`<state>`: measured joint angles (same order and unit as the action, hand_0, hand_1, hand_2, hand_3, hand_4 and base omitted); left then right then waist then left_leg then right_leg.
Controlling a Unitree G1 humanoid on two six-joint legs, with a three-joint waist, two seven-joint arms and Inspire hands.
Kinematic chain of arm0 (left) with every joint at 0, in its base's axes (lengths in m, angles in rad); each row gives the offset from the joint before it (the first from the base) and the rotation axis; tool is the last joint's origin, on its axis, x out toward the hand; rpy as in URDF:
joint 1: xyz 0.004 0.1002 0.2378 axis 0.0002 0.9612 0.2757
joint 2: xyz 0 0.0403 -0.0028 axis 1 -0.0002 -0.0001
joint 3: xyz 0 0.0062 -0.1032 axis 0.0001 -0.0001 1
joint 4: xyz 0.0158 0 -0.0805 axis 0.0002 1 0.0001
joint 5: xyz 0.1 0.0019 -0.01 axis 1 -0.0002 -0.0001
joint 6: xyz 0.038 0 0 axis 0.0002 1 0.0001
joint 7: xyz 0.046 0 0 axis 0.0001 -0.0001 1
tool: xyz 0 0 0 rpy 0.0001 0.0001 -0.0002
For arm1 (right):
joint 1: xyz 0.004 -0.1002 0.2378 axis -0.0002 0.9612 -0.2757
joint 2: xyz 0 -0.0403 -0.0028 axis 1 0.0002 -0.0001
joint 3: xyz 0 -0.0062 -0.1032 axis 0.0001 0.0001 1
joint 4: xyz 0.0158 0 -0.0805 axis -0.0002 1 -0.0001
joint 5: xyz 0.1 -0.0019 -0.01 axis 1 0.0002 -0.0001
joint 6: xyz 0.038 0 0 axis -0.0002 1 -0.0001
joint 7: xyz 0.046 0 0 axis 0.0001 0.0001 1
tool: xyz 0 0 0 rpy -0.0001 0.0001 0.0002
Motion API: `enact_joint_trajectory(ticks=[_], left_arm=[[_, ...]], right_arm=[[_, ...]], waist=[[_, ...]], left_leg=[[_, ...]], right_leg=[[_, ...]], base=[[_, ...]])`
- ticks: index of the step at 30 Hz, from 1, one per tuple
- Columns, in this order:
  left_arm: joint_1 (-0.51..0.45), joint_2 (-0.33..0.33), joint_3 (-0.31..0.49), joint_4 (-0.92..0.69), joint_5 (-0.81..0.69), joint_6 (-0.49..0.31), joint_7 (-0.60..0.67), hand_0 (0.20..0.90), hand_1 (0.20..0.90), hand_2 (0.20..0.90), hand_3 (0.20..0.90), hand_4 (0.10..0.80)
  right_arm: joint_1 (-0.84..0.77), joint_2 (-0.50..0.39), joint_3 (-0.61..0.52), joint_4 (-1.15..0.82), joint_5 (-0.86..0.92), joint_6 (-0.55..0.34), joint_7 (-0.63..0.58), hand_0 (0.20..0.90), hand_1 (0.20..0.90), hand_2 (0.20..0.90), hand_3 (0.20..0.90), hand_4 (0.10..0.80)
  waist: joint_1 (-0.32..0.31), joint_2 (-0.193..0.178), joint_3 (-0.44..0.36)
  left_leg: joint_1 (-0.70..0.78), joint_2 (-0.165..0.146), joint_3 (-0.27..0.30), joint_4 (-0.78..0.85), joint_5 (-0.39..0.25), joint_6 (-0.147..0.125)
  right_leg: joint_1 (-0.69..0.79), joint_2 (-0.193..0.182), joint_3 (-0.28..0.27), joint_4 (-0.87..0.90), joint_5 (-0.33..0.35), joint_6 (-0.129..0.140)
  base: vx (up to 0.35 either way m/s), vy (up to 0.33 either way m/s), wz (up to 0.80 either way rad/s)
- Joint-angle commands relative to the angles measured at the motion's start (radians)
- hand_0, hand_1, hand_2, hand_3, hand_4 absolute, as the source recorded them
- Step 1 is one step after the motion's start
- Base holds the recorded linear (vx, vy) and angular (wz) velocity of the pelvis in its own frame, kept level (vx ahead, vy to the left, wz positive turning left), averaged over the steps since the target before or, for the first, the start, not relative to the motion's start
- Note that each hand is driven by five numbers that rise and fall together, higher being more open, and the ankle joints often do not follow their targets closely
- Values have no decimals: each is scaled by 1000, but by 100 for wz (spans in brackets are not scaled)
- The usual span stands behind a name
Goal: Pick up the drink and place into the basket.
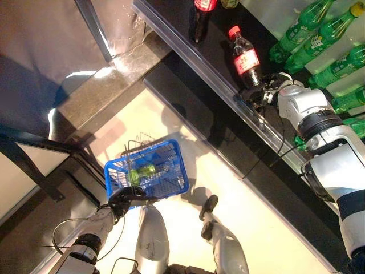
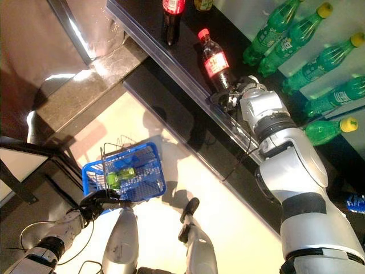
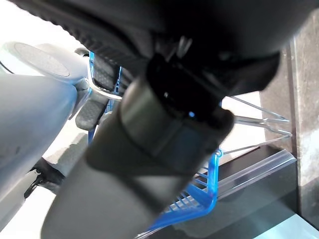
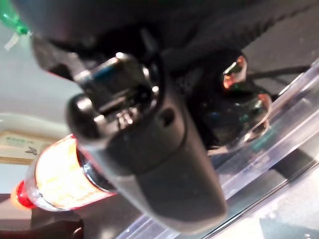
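A cola bottle with a red cap and label stands on the black shelf. My right hand is at its base, fingers and thumb curled round the dark lower body; the red label shows past the thumb. Low at the left, my left hand is curled on the wire handle of the blue basket, which hangs over the pale floor. A green bottle lies inside the basket.
A second cola bottle stands farther back on the shelf. Several green bottles stand on the lit shelf beyond. A clear lip runs along the shelf front. A stone ledge and a dark frame lie left.
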<state>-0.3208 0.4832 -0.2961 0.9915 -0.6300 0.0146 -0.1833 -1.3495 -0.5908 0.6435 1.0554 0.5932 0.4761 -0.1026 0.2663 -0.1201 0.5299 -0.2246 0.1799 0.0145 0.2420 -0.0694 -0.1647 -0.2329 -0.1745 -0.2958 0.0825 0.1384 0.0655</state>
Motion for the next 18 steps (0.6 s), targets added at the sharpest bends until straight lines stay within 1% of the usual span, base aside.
enact_joint_trajectory(ticks=[1,6,18], left_arm=[[65,43,-32,-71,-2,-57,-44,300,300,300,200,100],[68,34,-28,-67,-5,-64,-37,300,300,300,200,100],[72,25,-19,-60,-5,-72,-32,300,300,300,200,100]], right_arm=[[-86,-140,-21,-130,25,-116,-40,300,300,300,200,100],[-50,-157,-28,-216,20,-136,-59,300,300,300,200,100],[-6,-174,-61,-352,-9,-169,-99,300,300,300,200,100]], waist=[[5,3,-43],[-12,6,-50],[-34,8,-62]], left_leg=[[-40,-1,14,2,55,58],[-34,-2,21,1,54,60],[-14,-4,31,-16,55,61]], right_leg=[[54,-113,-51,107,-88,116],[55,-115,-44,106,-88,116],[65,-113,-38,94,-88,117]], base=[[0,0,0],[0,0,0],[-2,-2,-1]])
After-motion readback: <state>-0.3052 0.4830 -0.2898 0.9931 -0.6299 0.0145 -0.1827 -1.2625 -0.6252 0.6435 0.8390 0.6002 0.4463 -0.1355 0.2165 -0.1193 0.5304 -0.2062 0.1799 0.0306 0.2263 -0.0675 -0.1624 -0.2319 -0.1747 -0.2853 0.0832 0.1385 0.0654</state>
